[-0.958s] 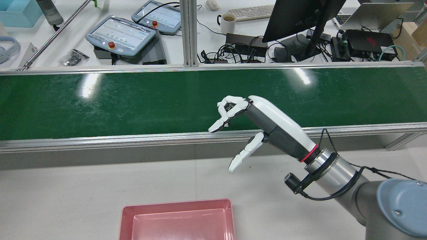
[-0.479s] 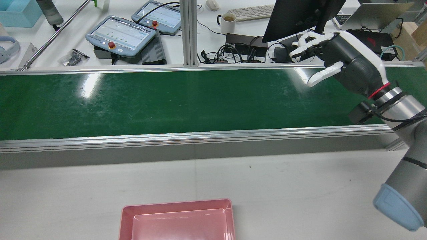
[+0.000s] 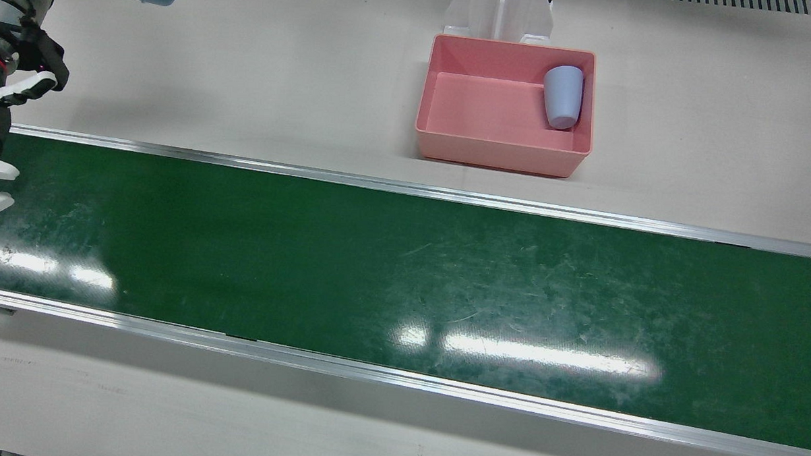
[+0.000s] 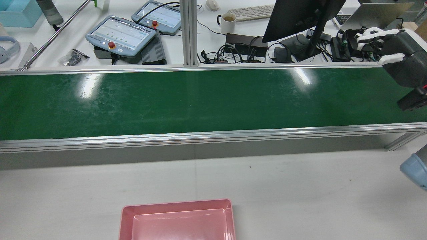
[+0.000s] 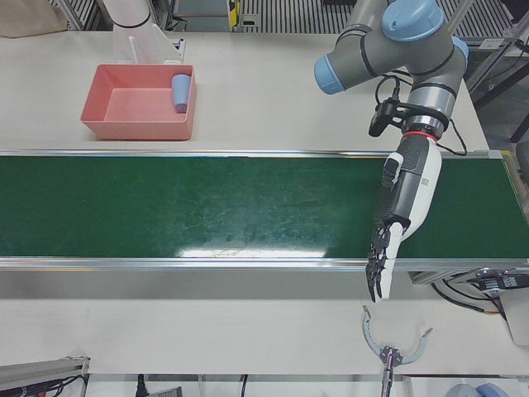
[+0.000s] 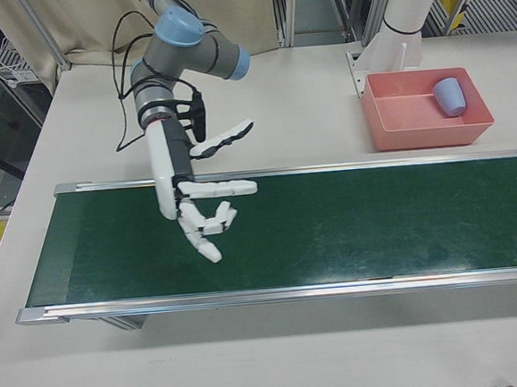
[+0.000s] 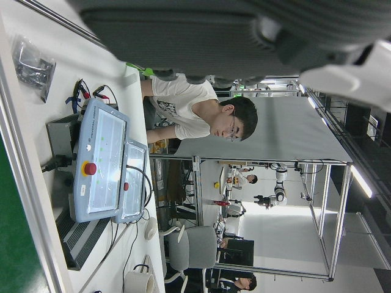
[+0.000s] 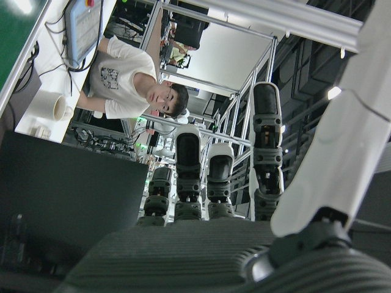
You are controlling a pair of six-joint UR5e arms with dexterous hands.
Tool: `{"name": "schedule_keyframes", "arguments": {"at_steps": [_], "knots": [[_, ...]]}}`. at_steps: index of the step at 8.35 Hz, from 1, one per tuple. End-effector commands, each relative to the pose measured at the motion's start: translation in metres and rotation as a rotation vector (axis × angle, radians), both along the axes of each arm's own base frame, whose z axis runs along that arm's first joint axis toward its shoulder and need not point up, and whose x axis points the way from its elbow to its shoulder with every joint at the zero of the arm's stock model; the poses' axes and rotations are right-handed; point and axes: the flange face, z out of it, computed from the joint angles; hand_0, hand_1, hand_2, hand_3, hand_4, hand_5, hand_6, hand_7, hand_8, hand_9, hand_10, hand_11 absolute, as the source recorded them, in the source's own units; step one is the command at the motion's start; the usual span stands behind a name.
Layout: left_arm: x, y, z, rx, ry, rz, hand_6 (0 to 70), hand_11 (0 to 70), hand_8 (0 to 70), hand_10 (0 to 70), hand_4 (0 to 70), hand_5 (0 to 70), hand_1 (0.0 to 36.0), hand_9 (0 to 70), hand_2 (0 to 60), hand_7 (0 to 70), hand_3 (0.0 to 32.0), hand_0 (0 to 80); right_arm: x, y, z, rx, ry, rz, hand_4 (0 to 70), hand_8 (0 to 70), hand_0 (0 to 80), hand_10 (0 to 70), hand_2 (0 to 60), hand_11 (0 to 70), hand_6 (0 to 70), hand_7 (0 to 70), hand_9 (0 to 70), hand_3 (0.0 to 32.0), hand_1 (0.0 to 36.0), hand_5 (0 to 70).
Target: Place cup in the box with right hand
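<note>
Front view: the cup (image 3: 562, 96) already lies on its side inside the pink box (image 3: 502, 150), so I judge my job is a clean retreat, clear of the box. Right-front view: my right hand (image 6: 207, 202) hangs over the green belt (image 6: 351, 231), fingers spread, holding nothing. Left-front view: my left hand (image 5: 402, 215) is empty too, fingers straight.
</note>
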Motion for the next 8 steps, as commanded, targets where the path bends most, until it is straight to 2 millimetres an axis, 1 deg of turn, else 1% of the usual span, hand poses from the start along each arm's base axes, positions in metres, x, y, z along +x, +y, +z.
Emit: {"name": "schedule_keyframes", "arguments": {"at_steps": [1,2,3,4,5,6,7,8], "knots": [[0.0,0.0,0.0,0.001,0.0,0.0,0.0,0.0,0.0,0.0,0.0,0.0,0.0,0.0,0.0,0.0,0.0,0.0,0.076,0.009,0.063,-0.058,-0.016,0.101,59.7,32.1,50.4,10.7,0.0,15.7,26.2,70.0,56.9,0.0,4.1,5.2],[0.0,0.0,0.0,0.001,0.0,0.0,0.0,0.0,0.0,0.0,0.0,0.0,0.0,0.0,0.0,0.0,0.0,0.0,0.1,0.014,0.071,-0.075,-0.001,0.121,59.5,32.3,49.7,10.8,0.0,15.8,26.2,70.0,57.1,0.0,3.1,4.9],[0.0,0.0,-0.001,0.002,0.0,0.0,0.0,0.0,0.0,0.0,0.0,0.0,0.0,0.0,0.0,0.0,0.0,0.0,0.115,0.023,0.097,-0.122,0.01,0.143,59.9,32.4,49.5,10.5,0.0,15.3,26.9,70.0,57.1,0.0,2.7,4.8],[0.0,0.0,-0.001,0.002,0.0,0.0,0.0,0.0,0.0,0.0,0.0,0.0,0.0,0.0,0.0,0.0,0.0,0.0,0.125,0.033,0.123,-0.17,0.016,0.16,59.8,31.5,48.7,9.4,0.0,13.6,27.3,70.0,56.0,0.0,4.4,4.4],[0.0,0.0,-0.001,0.002,0.0,0.0,0.0,0.0,0.0,0.0,0.0,0.0,0.0,0.0,0.0,0.0,0.0,0.0,0.144,0.046,0.136,-0.175,0.018,0.196,56.9,31.1,47.5,9.2,0.2,13.3,26.9,70.0,55.6,0.0,4.4,4.1],[0.0,0.0,0.0,0.001,0.0,0.0,0.0,0.0,0.0,0.0,0.0,0.0,0.0,0.0,0.0,0.0,0.0,0.0,0.175,0.065,0.146,-0.195,0.024,0.251,49.0,30.9,46.6,9.3,0.0,13.4,25.4,70.0,55.8,0.0,2.7,4.1],[0.0,0.0,0.001,0.001,0.0,0.0,0.0,0.0,0.0,0.0,0.0,0.0,0.0,0.0,0.0,0.0,0.0,0.0,0.188,0.074,0.151,-0.206,0.029,0.264,45.1,30.2,46.6,8.6,0.0,12.5,24.9,70.0,55.1,0.0,2.8,4.1],[0.0,-0.001,0.0,0.001,0.0,0.0,0.0,0.0,0.0,0.0,0.0,0.0,0.0,0.0,0.0,0.0,0.0,0.0,0.199,0.078,0.149,-0.201,0.027,0.287,43.6,29.0,46.5,7.6,3.6,11.2,25.0,70.0,53.5,0.0,5.8,4.1]]}}
